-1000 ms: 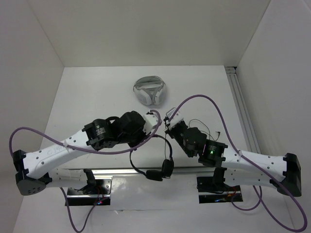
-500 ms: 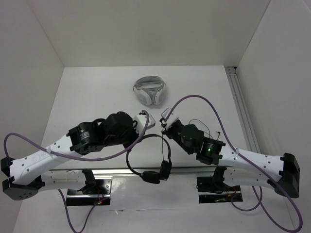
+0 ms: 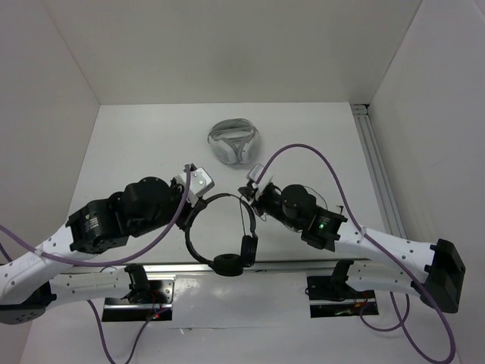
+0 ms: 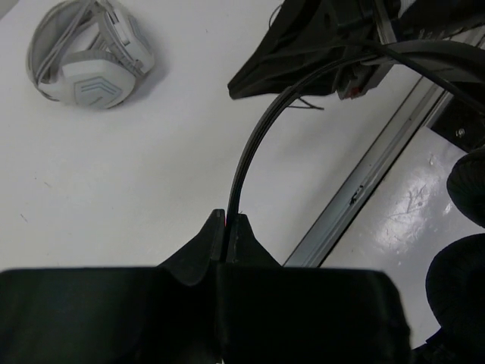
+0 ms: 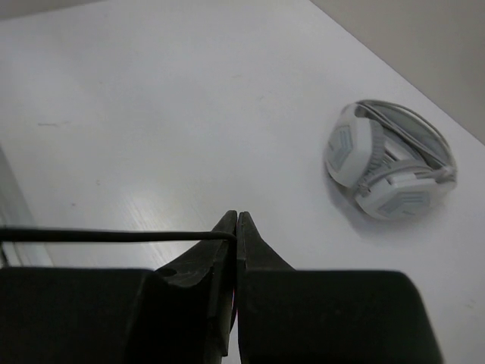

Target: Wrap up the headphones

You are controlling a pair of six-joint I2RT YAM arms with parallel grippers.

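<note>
The black headphones (image 3: 227, 262) hang off the table between my arms, the thin headband (image 3: 221, 197) arching over and the two round ear pads low near the front rail. My left gripper (image 3: 201, 189) is shut on the headband, seen edge-on between the jaws in the left wrist view (image 4: 231, 221). My right gripper (image 3: 248, 191) is shut on the thin black cable (image 5: 114, 235), which runs off to the left from the tips (image 5: 236, 220). Both ear pads show at the right of the left wrist view.
A bulkier white-and-grey headset (image 3: 233, 141) lies on the table behind both grippers, also in the left wrist view (image 4: 87, 49) and the right wrist view (image 5: 390, 163). A metal rail (image 3: 377, 171) runs along the right side, another (image 4: 364, 189) along the near edge.
My left arm has swung left and back, carrying the headphones left with it. My right gripper has followed a little to the left, still holding the cable.
</note>
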